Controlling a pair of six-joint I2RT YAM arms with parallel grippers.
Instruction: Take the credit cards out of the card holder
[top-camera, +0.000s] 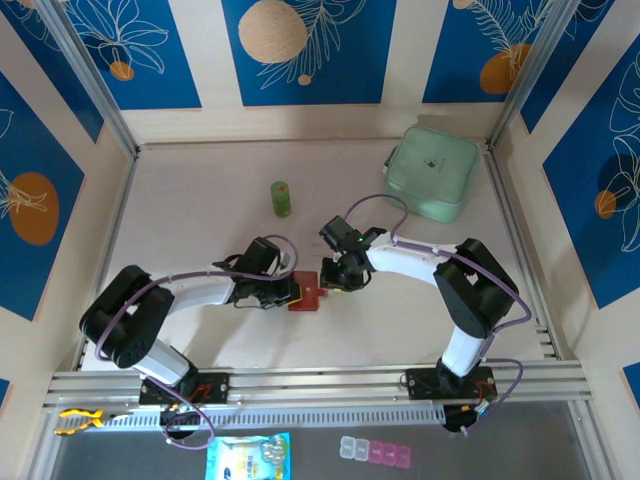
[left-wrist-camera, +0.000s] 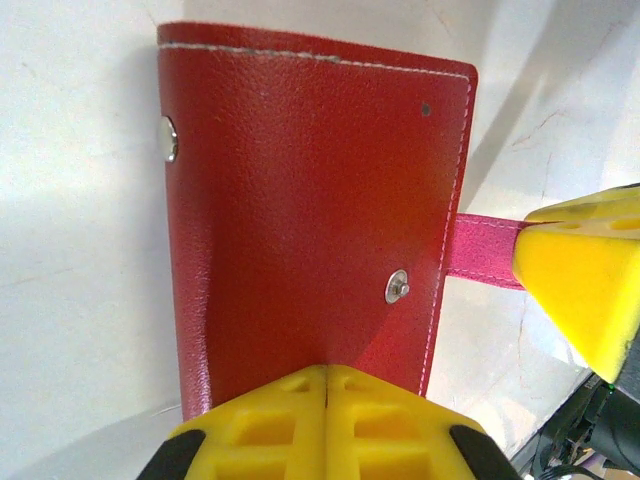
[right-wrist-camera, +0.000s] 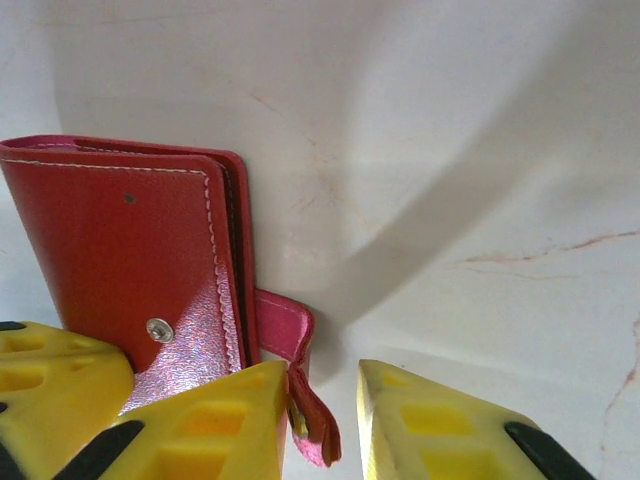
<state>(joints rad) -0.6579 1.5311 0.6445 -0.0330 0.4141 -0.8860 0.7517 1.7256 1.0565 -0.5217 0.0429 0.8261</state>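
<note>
Red folding card holder (left-wrist-camera: 300, 200) sits under the clenched left claw (left-wrist-camera: 326, 385). Its limp pink tab (right-wrist-camera: 285, 320) could slip from the parted right claw (right-wrist-camera: 322, 380).

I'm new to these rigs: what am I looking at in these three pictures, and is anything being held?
Two robot arms share a table. One picture looks down from above; the others come from cameras on each wrist. The yellow blocks are fingers. The left end effector is shut and rests on top of the closed red card holder. The right end effector is open around its pink tab. A mint-green pouch and small green cylinder lie farther back.
</note>
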